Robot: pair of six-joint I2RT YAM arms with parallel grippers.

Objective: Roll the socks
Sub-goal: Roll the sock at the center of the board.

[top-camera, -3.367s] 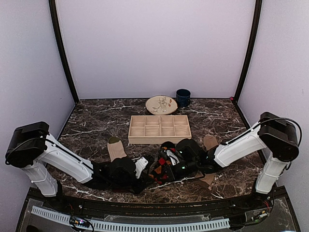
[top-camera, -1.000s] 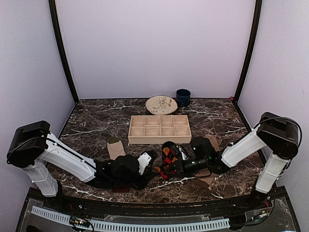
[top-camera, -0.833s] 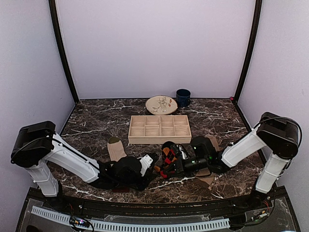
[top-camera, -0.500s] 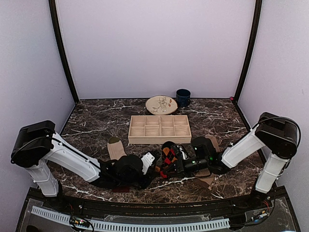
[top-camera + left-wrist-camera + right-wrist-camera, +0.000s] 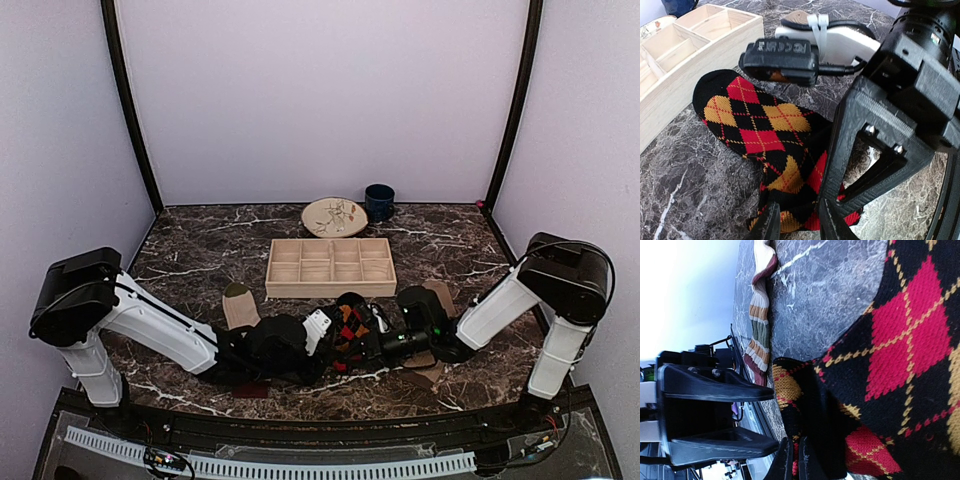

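Observation:
The black sock with red and orange argyle diamonds [image 5: 747,117] lies flat on the marble, its near end folded over. My left gripper [image 5: 801,225] is partly open at that folded end, with fabric filling the gap between its fingers. My right gripper [image 5: 793,460] comes in from the opposite side and is shut on the same sock's [image 5: 900,355] edge. From above, both grippers, the left [image 5: 328,335] and the right [image 5: 358,345], meet over the argyle sock [image 5: 345,322] at the front centre. The striped sock [image 5: 238,305] lies to the left. The tan sock [image 5: 437,292] is partly under the right arm.
A wooden compartment tray [image 5: 330,290] stands just behind the socks, close to the sock's toe in the left wrist view. A patterned plate [image 5: 334,216] and a dark blue mug [image 5: 379,202] sit at the back. The striped sock [image 5: 760,315] shows in the right wrist view too.
My left arm has slid right, bringing its gripper up against the argyle sock and the right gripper. The right arm has barely moved.

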